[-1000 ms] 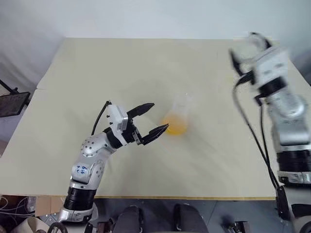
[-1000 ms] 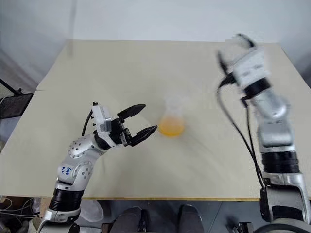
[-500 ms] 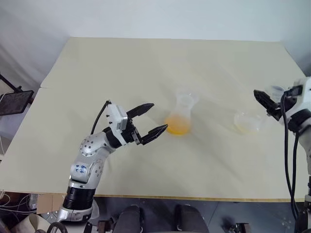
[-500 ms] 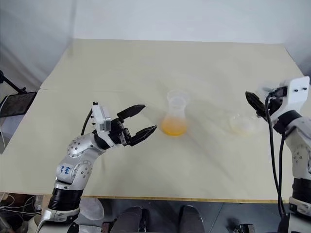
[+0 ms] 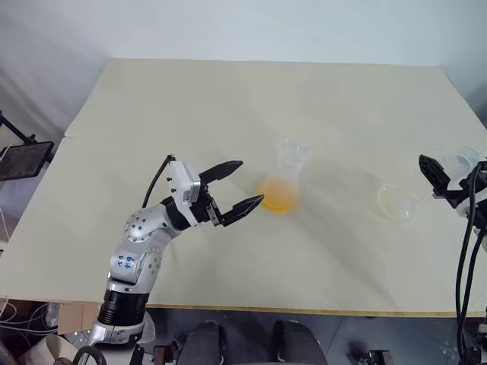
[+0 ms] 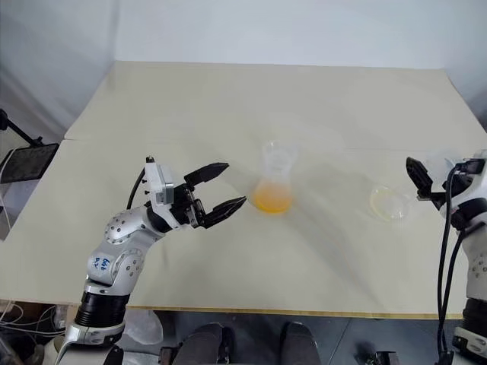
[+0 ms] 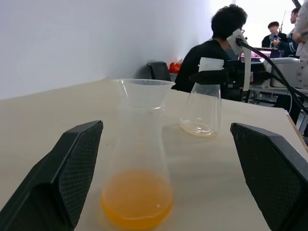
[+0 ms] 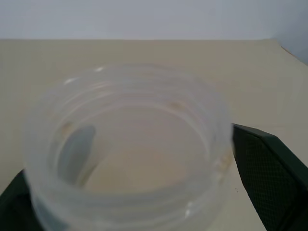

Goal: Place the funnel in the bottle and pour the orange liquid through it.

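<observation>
The bottle (image 5: 286, 181) stands upright at the middle of the table with the funnel (image 5: 292, 154) seated in its neck. Orange liquid (image 5: 278, 199) fills its rounded base. My left gripper (image 5: 252, 181) is open just left of the bottle, its fingers pointing at it without touching. A large clear conical flask (image 5: 397, 202) stands at the right of the table with only a faint yellow film at its bottom (image 7: 198, 129). My right gripper (image 5: 447, 169) is open with the flask's neck (image 8: 127, 144) between its wide-spread fingers (image 8: 269, 183).
The beige table (image 5: 190, 99) runs wide around the glassware, its right edge close behind the flask. A black stand (image 5: 19, 156) sits off the table's left side. In the left wrist view, people (image 7: 219, 43) sit at desks beyond the table's right edge.
The right arm has swung down and to the right from a raised position, and the flask now stands on the table at the right. The left arm and the bottle have not moved.
</observation>
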Robot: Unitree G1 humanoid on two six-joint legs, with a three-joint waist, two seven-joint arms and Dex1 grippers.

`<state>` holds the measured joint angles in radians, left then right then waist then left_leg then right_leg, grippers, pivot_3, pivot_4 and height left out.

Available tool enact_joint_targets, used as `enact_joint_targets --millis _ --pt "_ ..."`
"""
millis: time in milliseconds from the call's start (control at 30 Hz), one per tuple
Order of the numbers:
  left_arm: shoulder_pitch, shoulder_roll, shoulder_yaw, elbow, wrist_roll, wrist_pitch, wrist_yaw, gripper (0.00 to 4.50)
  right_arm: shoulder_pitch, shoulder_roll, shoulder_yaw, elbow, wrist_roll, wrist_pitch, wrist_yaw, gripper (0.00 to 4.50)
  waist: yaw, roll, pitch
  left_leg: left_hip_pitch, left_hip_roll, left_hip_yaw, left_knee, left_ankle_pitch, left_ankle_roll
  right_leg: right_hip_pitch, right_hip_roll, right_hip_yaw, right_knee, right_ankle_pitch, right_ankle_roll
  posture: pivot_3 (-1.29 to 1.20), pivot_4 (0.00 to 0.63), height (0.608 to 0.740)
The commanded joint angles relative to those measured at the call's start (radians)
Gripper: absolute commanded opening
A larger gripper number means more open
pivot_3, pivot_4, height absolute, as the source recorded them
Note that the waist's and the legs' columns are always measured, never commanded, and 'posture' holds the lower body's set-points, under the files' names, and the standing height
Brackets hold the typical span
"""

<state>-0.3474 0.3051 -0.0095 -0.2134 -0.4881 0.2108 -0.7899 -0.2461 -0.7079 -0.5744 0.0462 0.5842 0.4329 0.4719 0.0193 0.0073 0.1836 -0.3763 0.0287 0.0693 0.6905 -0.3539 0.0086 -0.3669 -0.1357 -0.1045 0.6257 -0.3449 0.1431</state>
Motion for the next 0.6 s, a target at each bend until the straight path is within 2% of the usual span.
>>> enact_joint_targets --millis 33,333,467,600 --pt "-0.01 0.007 0.013 -0.007 -0.022 -0.002 -0.01 4.5 0.017 -0.008 -0.065 -0.05 0.007 -0.046 0.004 4.45 0.003 0.0 0.0 0.0 0.0 0.0 0.0 0.0 0.0 0.0 0.0 0.0 0.0 0.0 0.0 0.0 0.15 0.74" --pt "-0.017 0.016 0.015 0.006 -0.024 0.003 -0.023 4.5 -0.007 -0.081 -0.109 -0.051 0.009 -0.126 0.092 4.45 0.004 0.0 0.0 0.0 0.0 0.0 0.0 0.0 0.0 0.0 0.0 0.0 0.0 0.0 0.0 0.0 0.15 0.74" --pt "-0.016 0.026 0.02 0.006 -0.025 0.008 -0.029 4.5 -0.079 -0.12 -0.112 0.009 0.016 -0.159 0.133 4.45 0.002 0.0 0.0 0.0 0.0 0.0 0.0 0.0 0.0 0.0 0.001 0.0 0.0 0.0 0.0 0.0 0.15 0.74" --pt "-0.004 0.046 0.027 -0.006 -0.028 0.019 -0.035 4.5 -0.147 -0.167 -0.062 0.058 0.013 -0.16 0.222 4.45 0.001 0.0 0.0 0.001 0.001 0.001 0.0 0.0 0.0 0.0 0.001 0.0 0.0 0.0 0.0 0.0 0.15 0.74"
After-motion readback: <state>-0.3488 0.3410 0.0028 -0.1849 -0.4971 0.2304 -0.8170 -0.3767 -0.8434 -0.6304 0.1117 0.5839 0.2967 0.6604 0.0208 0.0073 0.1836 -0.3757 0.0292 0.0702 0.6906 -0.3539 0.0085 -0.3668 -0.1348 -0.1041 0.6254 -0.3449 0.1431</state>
